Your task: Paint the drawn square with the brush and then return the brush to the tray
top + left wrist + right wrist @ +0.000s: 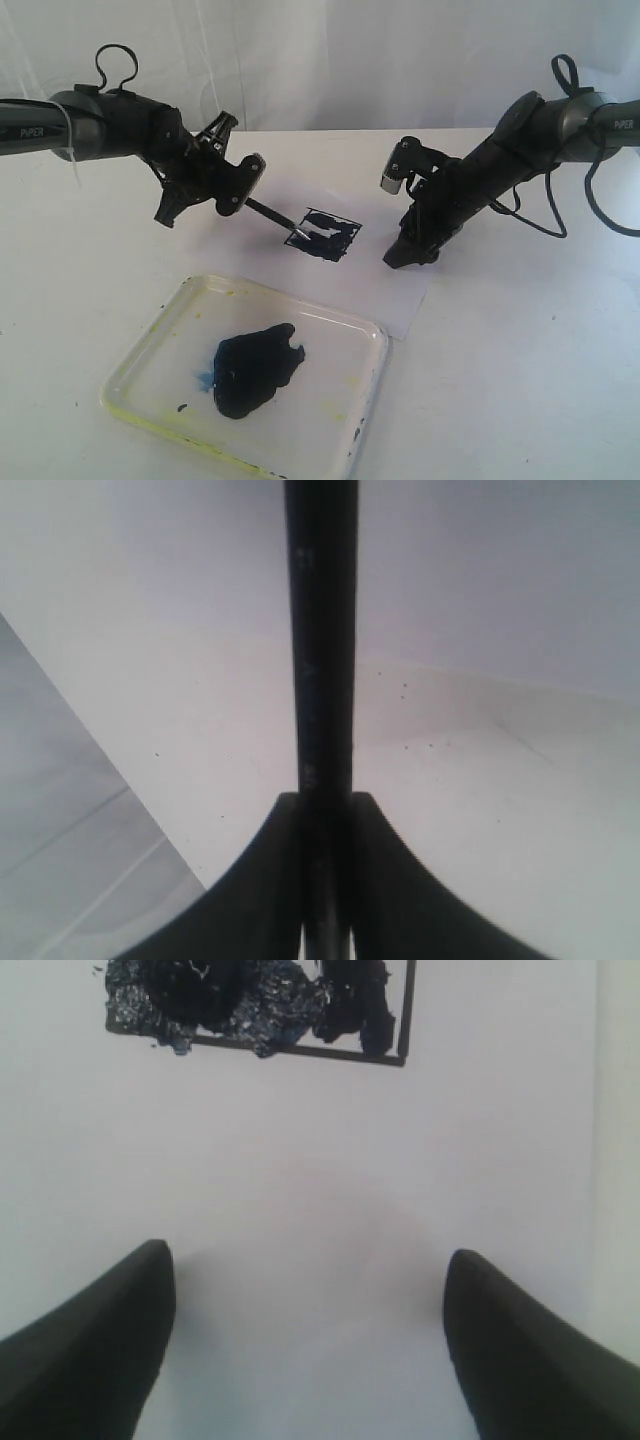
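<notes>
- Left gripper (245, 188): up and left of the drawn square (327, 235), fingers pinching the brush (275, 218) on its handle. The left wrist view shows the handle clamped dead centre between the tips. Keep that pinch firm so the handle doesn't roll.
- Tray (170, 340): in front of the square, well apart from it, with the dark paint puddle (255, 368) at its middle. It isn't needed yet.
- Brush: slants down from the gripper, and its tip meets the paper at the square's left edge.
- Drawn square: partly filled, with white patches showing inside the outline. The right wrist view shows a bare strip along one side and a little paint past one line.
  - The step looks like filling in.
  - Use short, light strokes toward the bare patches, stop short of the outline, and keep the tilt steady.
  - The tip looks low on paint, so reload if strokes go dry.
- Right gripper (408, 255): just right of the square, fingers spread wide and holding nothing, tips low over the paper sheet (380, 290). Can't tell if they touch it. Keep this arm out of the brush path.
</notes>
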You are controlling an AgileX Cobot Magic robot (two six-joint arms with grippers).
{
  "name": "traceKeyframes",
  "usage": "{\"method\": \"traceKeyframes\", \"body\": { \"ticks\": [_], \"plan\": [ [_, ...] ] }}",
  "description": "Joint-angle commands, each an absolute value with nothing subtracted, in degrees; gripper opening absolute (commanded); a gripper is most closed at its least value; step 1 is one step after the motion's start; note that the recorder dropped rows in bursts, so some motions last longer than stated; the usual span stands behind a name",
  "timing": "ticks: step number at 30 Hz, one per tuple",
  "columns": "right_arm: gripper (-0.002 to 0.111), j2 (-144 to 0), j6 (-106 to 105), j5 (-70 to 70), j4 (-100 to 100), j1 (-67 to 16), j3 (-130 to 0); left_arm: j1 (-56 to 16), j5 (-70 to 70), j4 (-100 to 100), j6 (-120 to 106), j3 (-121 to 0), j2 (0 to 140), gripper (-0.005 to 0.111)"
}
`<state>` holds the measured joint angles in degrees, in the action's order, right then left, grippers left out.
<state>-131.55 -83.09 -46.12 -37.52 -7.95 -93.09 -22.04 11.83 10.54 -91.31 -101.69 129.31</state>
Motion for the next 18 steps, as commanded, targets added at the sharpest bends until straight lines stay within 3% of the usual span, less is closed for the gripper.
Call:
{"method": "traceKeyframes", "body": {
  "ticks": [1,18],
  "plan": [
    [0.07,-133.92,-82.26,-46.19,-32.41,-7.62,-91.94,-21.82,12.11,13.2,-91.1,-101.35,129.29,0.0],
    [0.07,-133.92,-82.26,-46.19,-32.41,-7.62,-91.94,-19.76,10.84,17.36,-83.82,-101.35,129.29,0.0]
  ]
}}
